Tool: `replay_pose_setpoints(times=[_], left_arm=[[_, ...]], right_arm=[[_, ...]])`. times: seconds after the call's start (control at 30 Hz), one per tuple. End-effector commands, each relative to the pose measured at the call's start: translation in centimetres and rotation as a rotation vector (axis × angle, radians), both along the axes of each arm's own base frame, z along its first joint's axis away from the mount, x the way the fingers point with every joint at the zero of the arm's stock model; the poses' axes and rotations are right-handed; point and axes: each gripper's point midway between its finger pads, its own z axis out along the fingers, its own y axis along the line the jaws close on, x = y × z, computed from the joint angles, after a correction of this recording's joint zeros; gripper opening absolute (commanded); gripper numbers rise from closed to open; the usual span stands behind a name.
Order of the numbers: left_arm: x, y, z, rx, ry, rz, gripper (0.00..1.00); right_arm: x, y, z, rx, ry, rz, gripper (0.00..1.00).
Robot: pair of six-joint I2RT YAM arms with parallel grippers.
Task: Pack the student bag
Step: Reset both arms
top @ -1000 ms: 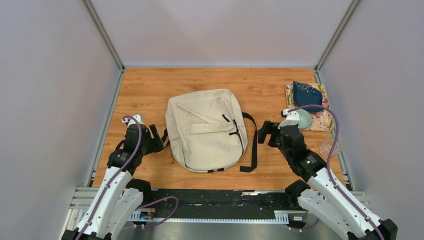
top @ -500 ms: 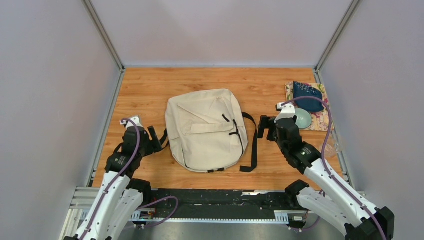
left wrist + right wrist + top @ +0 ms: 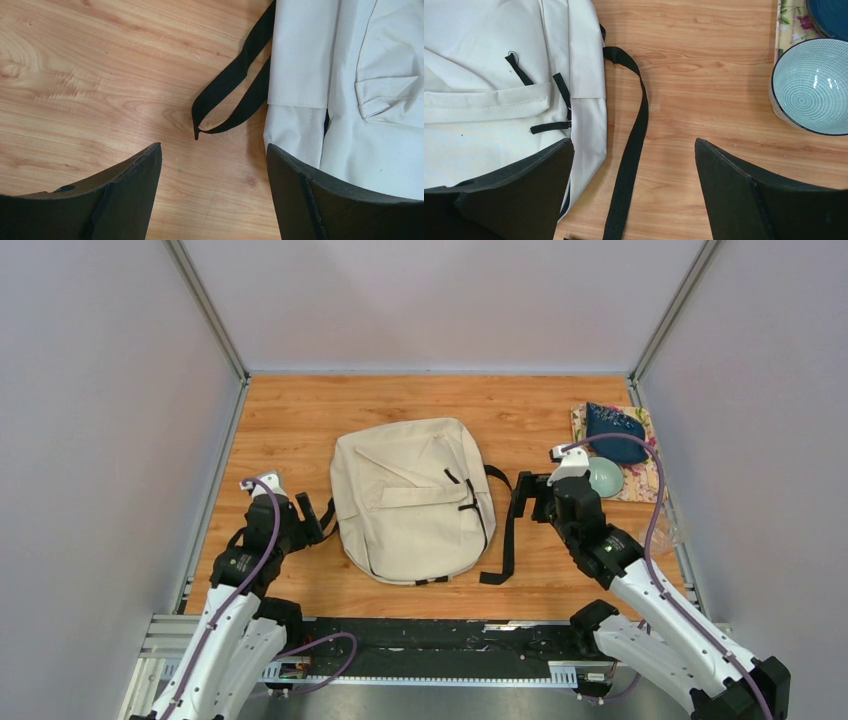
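Student bag [image 3: 412, 498] lies flat in the middle of the wooden desk [image 3: 290, 420], front flap pocket up, rounded end toward the arms.

Left fingers [image 3: 120, 195]: spread wide, nothing between them but bare wood. They sit just beside the bag's left edge. One finger overlaps the cream canvas in the wrist view; whether it touches, I cannot tell. A short black strap loop [image 3: 235, 85] runs out from under the bag and ends just ahead of the gap.

Right fingers [image 3: 514, 195]: also wide apart, holding nothing. They are at the bag's right edge. The long black strap [image 3: 631, 145] trails across the wood straight through the gap between them. The finger on the bag's side covers a corner of the canvas in its own view; contact unclear.

Pale blue bowl [image 3: 811, 90] stands near the right arm, on a floral mat [image 3: 640, 480] shared with a dark blue item [image 3: 612, 430] behind it.
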Motion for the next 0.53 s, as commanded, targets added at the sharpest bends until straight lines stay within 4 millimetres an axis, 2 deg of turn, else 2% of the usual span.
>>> replay_pose_setpoints(times=[0.0, 0.23, 0.5], left_arm=[[0.6, -0.2, 0.5, 0.001, -0.030, -0.015, 0.84], [0.8, -0.3, 0.4, -0.005, -0.022, -0.017, 0.84], [1.1, -0.5, 0.5, -0.002, -0.037, -0.036, 0.85]], right_arm=[[0.7, 0.1, 2.4, 0.030, -0.087, -0.002, 0.95], [0.7, -0.3, 2.5, 0.027, -0.104, -0.021, 0.95], [1.1, -2.1, 2.1, -0.031, -0.136, -0.096, 0.96]])
